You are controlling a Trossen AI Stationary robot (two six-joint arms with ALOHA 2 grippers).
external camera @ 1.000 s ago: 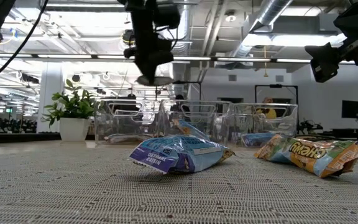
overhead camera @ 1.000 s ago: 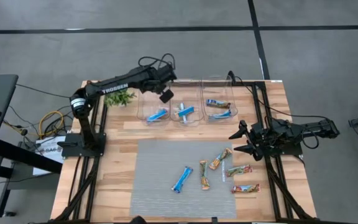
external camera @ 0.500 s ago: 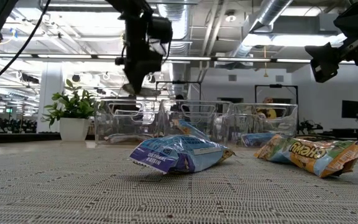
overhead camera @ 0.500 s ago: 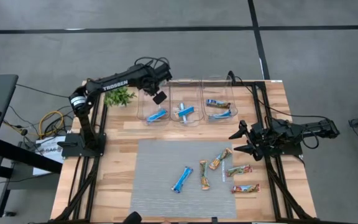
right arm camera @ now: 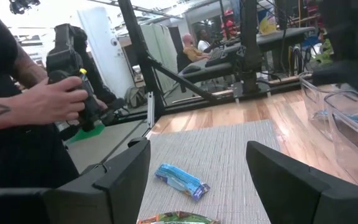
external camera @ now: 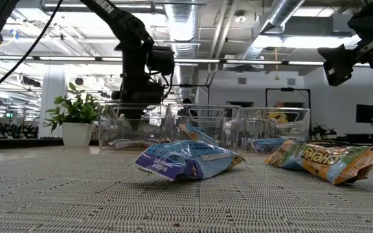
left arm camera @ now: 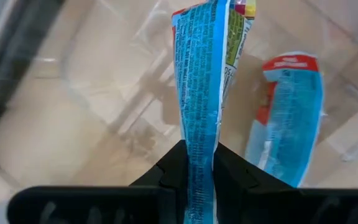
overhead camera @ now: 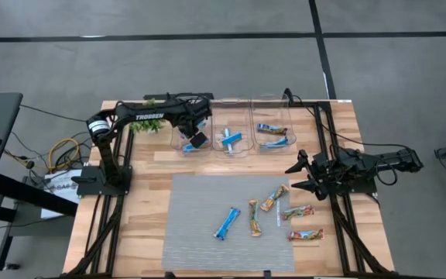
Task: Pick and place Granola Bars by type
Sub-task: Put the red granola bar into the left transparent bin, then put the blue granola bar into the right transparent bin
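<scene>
Currently the left gripper is lowered into the leftmost clear bin at the upper centre of the high view, its fingers clenched on a blue granola bar. A second blue bar lies on the bin floor just beside it. The middle bin holds blue bars; the rightmost bin holds two more bars. On the grey mat in the lower centre lie one loose blue bar and two tan bars; two more wrapped bars lie mostly on the wood at its right edge. The right gripper waits at the worktop's right edge, fingers released and spread, grasping nothing.
</scene>
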